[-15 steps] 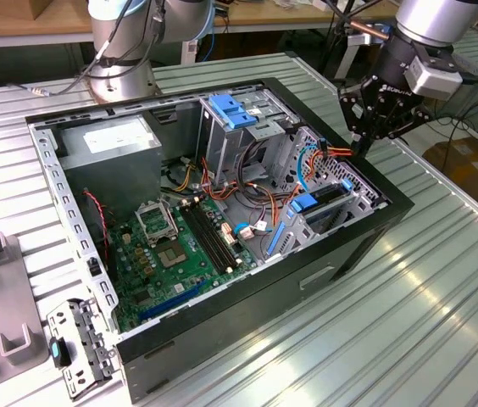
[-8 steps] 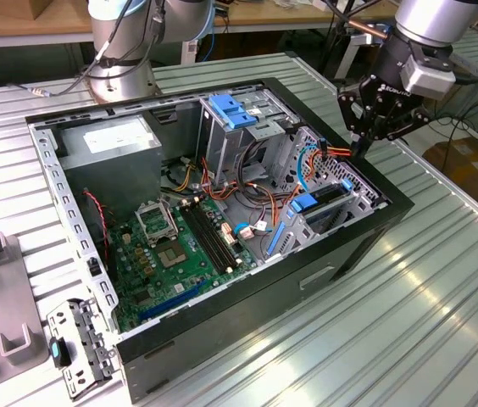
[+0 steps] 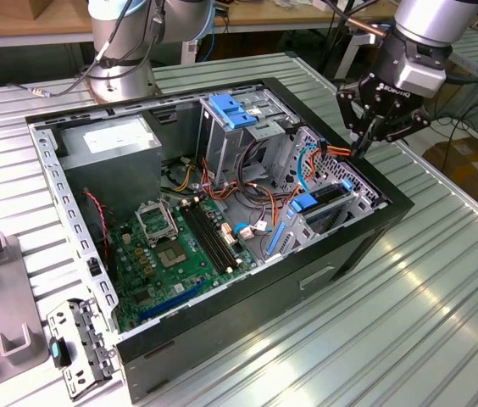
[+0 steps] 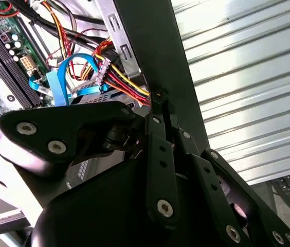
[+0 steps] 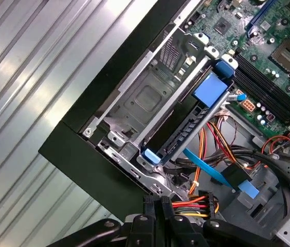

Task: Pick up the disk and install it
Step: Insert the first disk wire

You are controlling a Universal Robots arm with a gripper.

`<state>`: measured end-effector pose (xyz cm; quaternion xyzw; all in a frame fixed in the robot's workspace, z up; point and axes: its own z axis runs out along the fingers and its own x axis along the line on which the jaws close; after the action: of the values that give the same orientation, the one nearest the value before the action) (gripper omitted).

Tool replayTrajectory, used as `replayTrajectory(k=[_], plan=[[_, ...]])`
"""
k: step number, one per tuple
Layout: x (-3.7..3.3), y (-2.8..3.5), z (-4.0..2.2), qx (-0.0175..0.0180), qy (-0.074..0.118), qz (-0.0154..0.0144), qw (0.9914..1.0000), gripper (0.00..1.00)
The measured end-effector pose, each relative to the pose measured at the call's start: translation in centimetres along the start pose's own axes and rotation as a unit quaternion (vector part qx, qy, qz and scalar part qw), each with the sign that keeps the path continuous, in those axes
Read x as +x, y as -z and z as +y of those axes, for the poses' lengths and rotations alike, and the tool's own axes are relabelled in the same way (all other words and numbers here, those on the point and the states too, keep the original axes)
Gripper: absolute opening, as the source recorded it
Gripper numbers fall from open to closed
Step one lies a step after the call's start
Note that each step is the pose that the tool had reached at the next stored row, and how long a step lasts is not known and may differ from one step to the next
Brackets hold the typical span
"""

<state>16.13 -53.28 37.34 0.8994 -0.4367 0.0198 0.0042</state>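
Already the disk (image 5: 183,133) sits slotted in the drive cage (image 5: 140,103), at the corner of the open computer case (image 3: 222,322) toward the exterior view's right, its blue rail uppermost and the motherboard (image 3: 180,254) alongside. Just off its end, by the bundle of orange and yellow cables (image 5: 199,201), hangs the gripper (image 3: 363,146), fingers closed on the cables. The arm comes in from the exterior view's right, wrist tilted down over the case's rim

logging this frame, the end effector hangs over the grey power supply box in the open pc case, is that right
No. In the exterior view the end effector hangs over the drive cage corner of the open PC case, apart from the grey power supply box.
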Motion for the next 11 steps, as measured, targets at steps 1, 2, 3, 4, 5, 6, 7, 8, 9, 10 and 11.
replayTrajectory(k=[1,2,3,4,5,6,7,8,9,10,11], plan=[[0.0,0.0,0.01,-0.0004,-0.011,0.0001,0.99994,0.16],[0.0,0.0,0.0,-0.0006,-0.016,0.0002,0.99988,0.16],[-0.01,0.0,0.01,-0.0008,-0.02,0.0002,0.9998,0.16],[-0.01,0.0,0.01,-0.0011,-0.027,0.0003,0.99963,0.16],[-0.01,0.0,0.01,-0.0013,-0.032,0.0003,0.99948,0.16],[-0.02,0.0,0.02,-0.0017,-0.044,0.0004,0.99904,0.16],[-0.02,-0.01,0.02,-0.0021,-0.053,0.0005,0.99861,0.16],[-0.02,-0.01,0.03,-0.0025,-0.063,0.0006,0.99799,0.16],[-0.03,-0.01,0.04,-0.0029,-0.073,0.0007,0.99736,0.16],[-0.03,-0.01,0.04,-0.0032,-0.082,0.0008,0.99665,0.16],[-0.03,-0.01,0.04,-0.0035,-0.088,0.0009,0.99612,0.16]])
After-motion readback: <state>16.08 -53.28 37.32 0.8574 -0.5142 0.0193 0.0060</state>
